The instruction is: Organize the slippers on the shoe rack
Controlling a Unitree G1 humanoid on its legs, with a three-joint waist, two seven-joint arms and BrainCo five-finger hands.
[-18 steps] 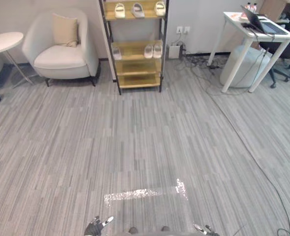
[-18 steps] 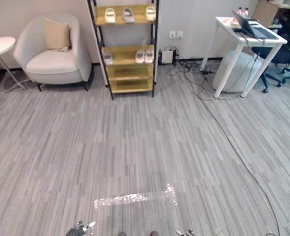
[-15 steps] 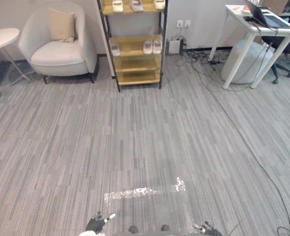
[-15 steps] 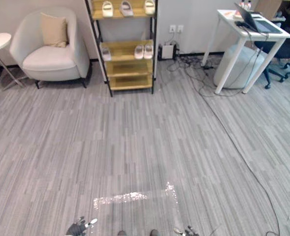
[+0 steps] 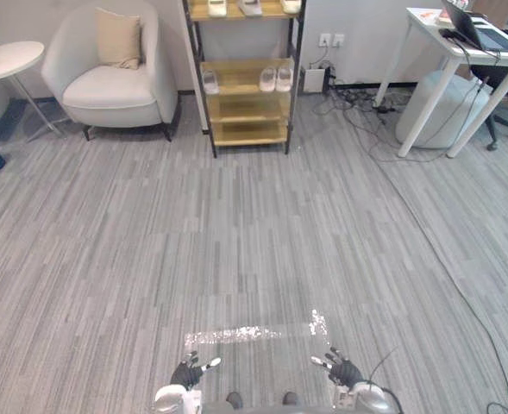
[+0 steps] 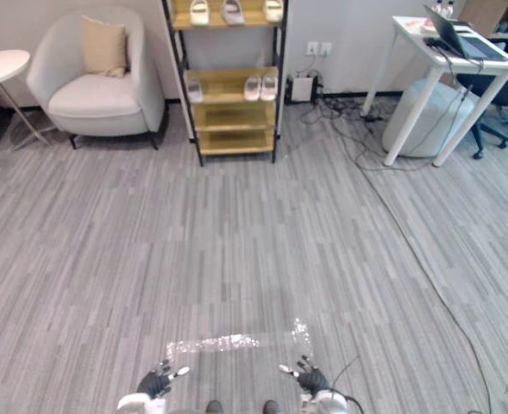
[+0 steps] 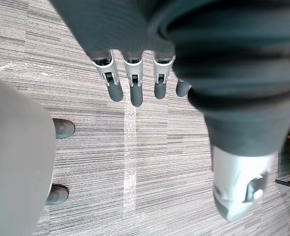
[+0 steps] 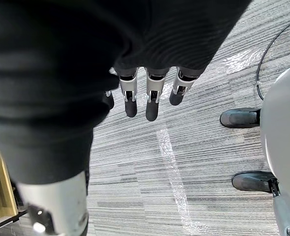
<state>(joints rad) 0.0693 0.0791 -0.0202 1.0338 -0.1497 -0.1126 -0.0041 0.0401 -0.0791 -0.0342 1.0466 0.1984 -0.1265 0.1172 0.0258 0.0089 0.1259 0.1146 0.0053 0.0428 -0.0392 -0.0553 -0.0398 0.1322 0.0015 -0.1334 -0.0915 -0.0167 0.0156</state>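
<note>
Left eye view: the shoe rack [image 5: 247,109] stands at the far wall, well apart from both hands. Its top shelf holds three slippers [image 6: 233,10], partly cut off by the frame edge. On the second shelf there's a single slipper [image 5: 210,82] at the left end and a pair [image 5: 276,78] side by side at the right end. The top middle one and the single one are grey, the others pale. The left hand [image 5: 187,374] and right hand [image 5: 341,372] are low over the grey floor [image 5: 254,241], fingers straight, gripping nothing. An armchair [image 5: 116,73] sits left of the rack, a white surface [image 5: 448,41] to its right.
</note>
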